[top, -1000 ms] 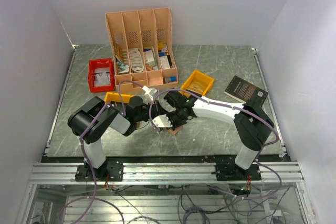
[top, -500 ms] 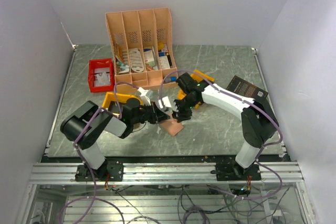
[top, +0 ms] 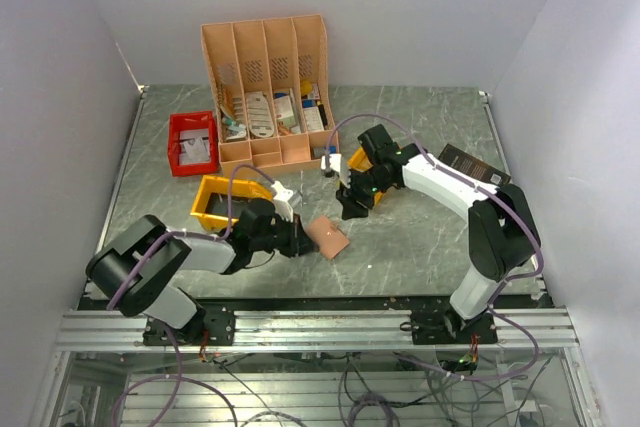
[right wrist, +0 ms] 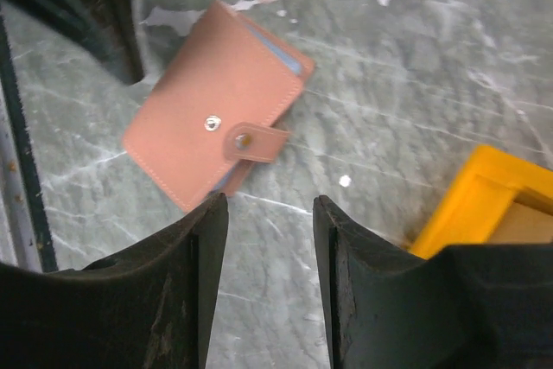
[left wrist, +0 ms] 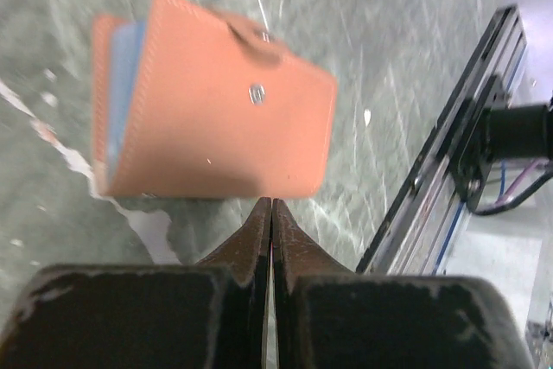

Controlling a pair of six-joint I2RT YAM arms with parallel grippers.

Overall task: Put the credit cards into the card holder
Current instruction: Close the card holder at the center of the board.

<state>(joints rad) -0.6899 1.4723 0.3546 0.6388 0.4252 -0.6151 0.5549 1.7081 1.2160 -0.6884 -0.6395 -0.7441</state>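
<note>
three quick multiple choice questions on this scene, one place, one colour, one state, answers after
1. Where is the holder? A in the red bin; B on the table; C in the organiser.
2. Its cover colour? A black; B green; C tan.
3. The left gripper is: A shut, empty; B wide open; C shut on the holder.
Answers: B, it lies flat on the table top; C, both wrist views show a tan cover; A, its fingers meet with nothing between them and the holder lies beyond the tips.
</note>
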